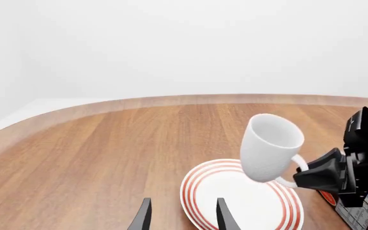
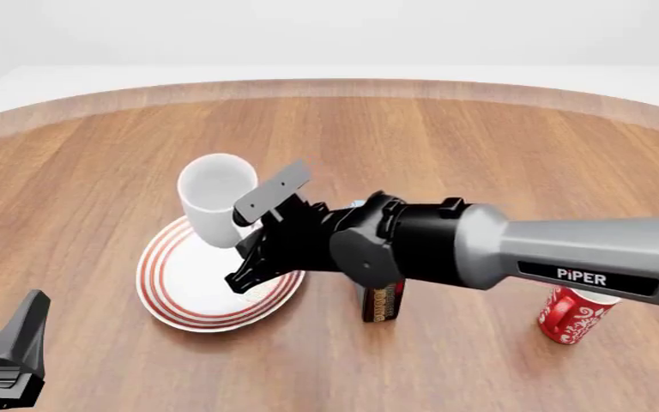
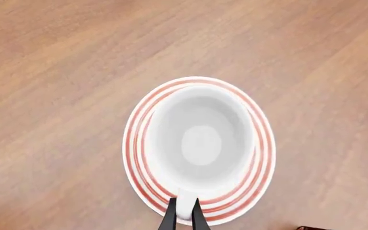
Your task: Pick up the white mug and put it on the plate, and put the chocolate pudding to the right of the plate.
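Note:
The white mug [image 2: 217, 197] hangs in the air above the plate [image 2: 192, 296], tilted, its mouth up. My right gripper [image 2: 250, 225] is shut on the mug's handle. The right wrist view looks down into the mug [image 3: 200, 139] with the red-ringed plate [image 3: 139, 120] under it and the fingers [image 3: 170, 218] pinching the handle. In the left wrist view the mug [image 1: 268, 146] is above the plate [image 1: 248, 199]. The chocolate pudding box [image 2: 383, 302] lies just right of the plate, mostly hidden under my right arm. My left gripper [image 1: 182, 215] is open and empty, low at the near left.
A red mug with white patterns [image 2: 575, 314] stands at the right of the table, near my right arm [image 2: 559, 253]. The wooden table's far edge [image 2: 341, 86] runs straight across the back.

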Controlling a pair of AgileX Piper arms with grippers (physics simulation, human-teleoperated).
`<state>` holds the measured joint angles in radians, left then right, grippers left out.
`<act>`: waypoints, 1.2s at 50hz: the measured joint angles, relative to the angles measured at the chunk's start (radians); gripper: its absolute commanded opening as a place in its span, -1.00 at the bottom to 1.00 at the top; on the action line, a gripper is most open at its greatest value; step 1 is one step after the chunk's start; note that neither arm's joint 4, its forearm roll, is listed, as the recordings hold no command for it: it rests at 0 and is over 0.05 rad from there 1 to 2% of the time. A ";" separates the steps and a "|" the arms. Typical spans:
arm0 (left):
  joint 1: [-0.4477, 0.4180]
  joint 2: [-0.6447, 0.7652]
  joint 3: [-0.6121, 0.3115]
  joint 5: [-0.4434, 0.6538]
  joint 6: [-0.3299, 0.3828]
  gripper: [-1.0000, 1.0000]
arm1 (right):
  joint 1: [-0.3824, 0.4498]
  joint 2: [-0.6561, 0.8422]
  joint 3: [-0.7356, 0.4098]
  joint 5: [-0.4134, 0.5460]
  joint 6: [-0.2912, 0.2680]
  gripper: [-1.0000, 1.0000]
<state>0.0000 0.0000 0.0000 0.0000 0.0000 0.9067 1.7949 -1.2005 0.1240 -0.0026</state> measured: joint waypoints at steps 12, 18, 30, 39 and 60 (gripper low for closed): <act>0.000 0.000 0.000 0.000 0.000 1.00 | 0.001 0.031 -0.014 -0.012 0.015 -1.00; 0.000 0.000 0.000 0.000 0.000 1.00 | 0.002 0.049 -0.021 -0.019 0.024 -1.00; 0.000 0.000 0.000 0.000 0.000 1.00 | 0.001 0.082 -0.036 -0.030 0.040 -1.00; 0.000 0.000 0.000 0.000 0.000 1.00 | -0.001 0.106 -0.044 -0.040 0.050 -1.00; 0.000 0.000 0.000 0.000 0.000 1.00 | -0.004 0.157 -0.064 -0.059 0.067 -1.00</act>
<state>0.0000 0.0000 0.0000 0.0000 0.0000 0.9023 1.9520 -1.2644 0.0652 0.0647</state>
